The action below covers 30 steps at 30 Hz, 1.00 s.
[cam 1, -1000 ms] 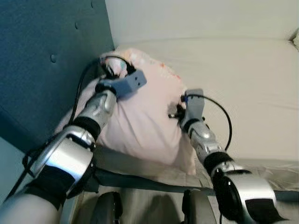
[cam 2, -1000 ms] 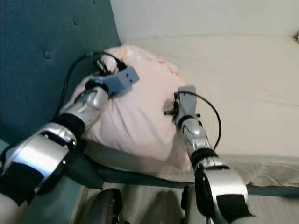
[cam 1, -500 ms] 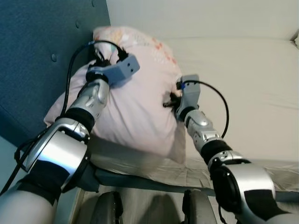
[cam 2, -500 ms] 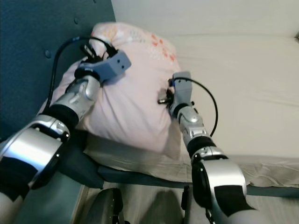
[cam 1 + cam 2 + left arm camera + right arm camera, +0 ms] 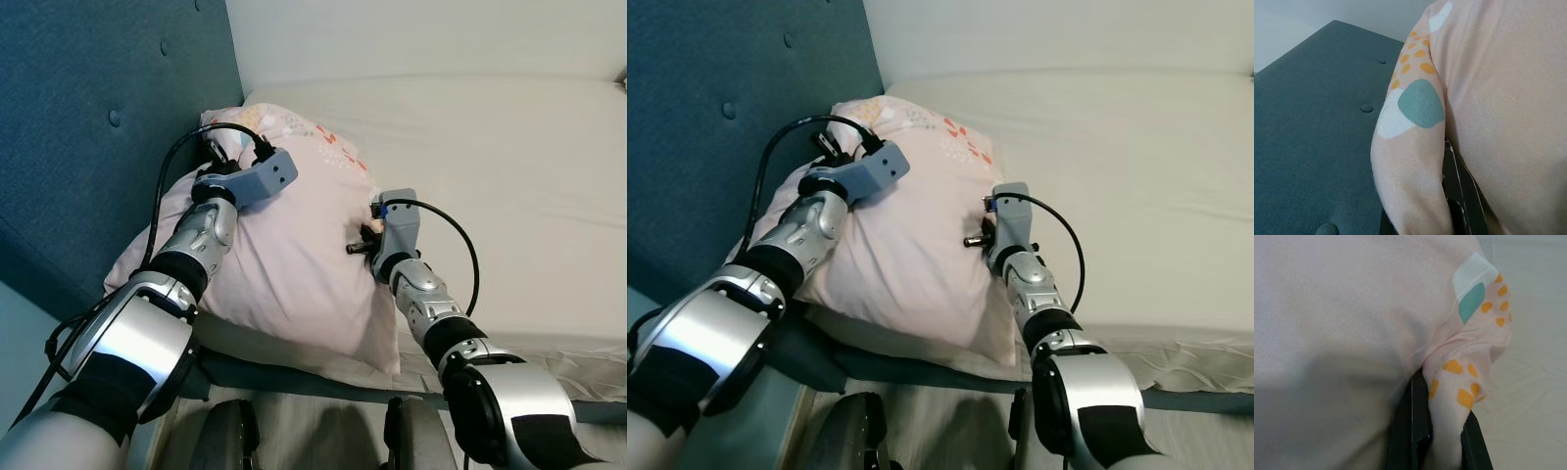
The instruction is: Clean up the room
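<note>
Now, by label:
Pillow (image 5: 294, 255): on the bed (image 5: 509, 176), against the headboard (image 5: 88, 127).
Left tool (image 5: 1462, 205): pinching its headboard-side edge.
Right tool (image 5: 1440, 440): pinching its far edge.
Left: likely release, then further tidying.

Fingertips buried in cloth, edges cut short

The left gripper (image 5: 1462, 205) has its fingertips sunk behind a fold of the pink pillow (image 5: 294, 264), so its hold cannot be judged. The right gripper (image 5: 1442, 440) shows only two black fingers (image 5: 1413, 431) beside a pinched fold, their bases cut by the picture's edge. The pillow's underside is hidden beneath both grippers.
</note>
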{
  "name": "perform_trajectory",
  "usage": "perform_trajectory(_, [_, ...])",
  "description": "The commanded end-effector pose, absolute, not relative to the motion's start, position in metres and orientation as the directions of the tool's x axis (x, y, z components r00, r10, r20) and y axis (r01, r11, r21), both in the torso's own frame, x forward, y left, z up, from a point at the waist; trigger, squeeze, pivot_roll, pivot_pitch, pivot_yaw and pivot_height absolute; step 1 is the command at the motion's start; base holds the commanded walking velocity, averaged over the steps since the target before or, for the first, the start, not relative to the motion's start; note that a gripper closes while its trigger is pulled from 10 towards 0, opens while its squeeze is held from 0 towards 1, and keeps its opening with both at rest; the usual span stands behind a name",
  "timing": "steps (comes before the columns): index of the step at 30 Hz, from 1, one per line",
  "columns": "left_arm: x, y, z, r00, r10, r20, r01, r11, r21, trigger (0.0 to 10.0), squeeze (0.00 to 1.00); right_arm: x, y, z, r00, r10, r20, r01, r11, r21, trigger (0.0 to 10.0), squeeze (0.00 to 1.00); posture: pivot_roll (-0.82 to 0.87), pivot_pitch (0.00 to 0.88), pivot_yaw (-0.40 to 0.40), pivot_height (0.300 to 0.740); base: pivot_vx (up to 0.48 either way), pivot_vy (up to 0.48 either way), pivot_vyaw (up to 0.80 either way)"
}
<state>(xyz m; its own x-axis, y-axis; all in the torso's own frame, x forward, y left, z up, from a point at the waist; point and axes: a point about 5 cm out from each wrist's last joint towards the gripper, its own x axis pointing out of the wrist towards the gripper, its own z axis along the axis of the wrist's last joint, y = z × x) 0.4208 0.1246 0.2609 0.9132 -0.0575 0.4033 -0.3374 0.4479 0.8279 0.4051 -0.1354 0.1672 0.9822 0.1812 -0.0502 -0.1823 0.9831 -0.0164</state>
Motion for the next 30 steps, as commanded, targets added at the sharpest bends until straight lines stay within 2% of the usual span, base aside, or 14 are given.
perform_trajectory(1, [0.421, 0.126, 0.281, 0.869, -0.031, 0.493, -0.427, 0.455, 0.781, 10.0, 0.00, 0.407, -0.142, 0.172, 0.988, 0.151, -0.028, -0.151, 0.989, -0.005, 10.0, 0.00, 0.12, 0.289, 0.068, 0.583, 0.000, 0.000, 0.00])
perform_trajectory(12, [0.420, 0.134, 0.289, 0.843, 0.021, 0.538, -0.483, 0.470, 0.739, 10.0, 0.00, 0.411, -0.135, 0.191, 0.983, 0.181, 0.040, -0.180, 0.983, -0.019, 10.0, 0.00, 0.12, 0.285, 0.063, 0.583, 0.000, 0.000, 0.00])
perform_trajectory(13, [0.420, 0.134, 0.289, 0.843, 0.018, 0.538, -0.482, 0.470, 0.740, 10.0, 0.00, 0.411, -0.135, 0.191, 0.983, 0.179, 0.044, -0.178, 0.984, -0.020, 10.0, 0.07, 0.12, 0.280, 0.062, 0.583, 0.000, 0.000, 0.00])
perform_trajectory(16, [0.420, 0.133, 0.289, 0.843, 0.016, 0.538, -0.481, 0.469, 0.741, 10.0, 0.00, 0.411, -0.135, 0.191, 0.983, 0.177, 0.045, -0.177, 0.984, -0.018, 10.0, 0.07, 0.12, 0.280, 0.062, 0.583, 0.000, 0.000, 0.00])
perform_trajectory(17, [0.420, 0.133, 0.289, 0.844, 0.015, 0.536, -0.479, 0.471, 0.741, 10.0, 0.00, 0.411, -0.136, 0.191, 0.984, 0.173, 0.048, -0.173, 0.985, -0.011, 10.0, 1.00, 0.12, 0.280, 0.063, 0.583, 0.000, 0.000, 0.00])
perform_trajectory(23, [0.420, 0.129, 0.286, 0.851, 0.011, 0.525, -0.464, 0.483, 0.742, 10.0, 0.00, 0.410, -0.143, 0.187, 0.992, 0.119, 0.041, -0.118, 0.992, -0.036, 10.0, 1.00, 0.12, 0.279, 0.066, 0.583, 0.000, 0.000, 0.00])
perform_trajectory(24, [0.420, 0.125, 0.281, 0.858, 0.004, 0.514, -0.450, 0.488, 0.747, 10.0, 0.00, 0.408, -0.151, 0.180, 0.998, 0.057, 0.014, -0.055, 0.991, -0.119, 10.0, 0.00, 0.12, 0.278, 0.068, 0.583, 0.000, 0.000, 0.00])
perform_trajectory(30, [0.420, 0.122, 0.278, 0.866, 0.003, 0.500, -0.435, 0.498, 0.750, 10.0, 0.00, 0.405, -0.166, 0.172, 0.999, -0.039, 0.002, 0.039, 0.989, -0.143, 10.0, 0.00, 0.12, 0.275, 0.068, 0.583, 0.000, 0.000, 0.00])
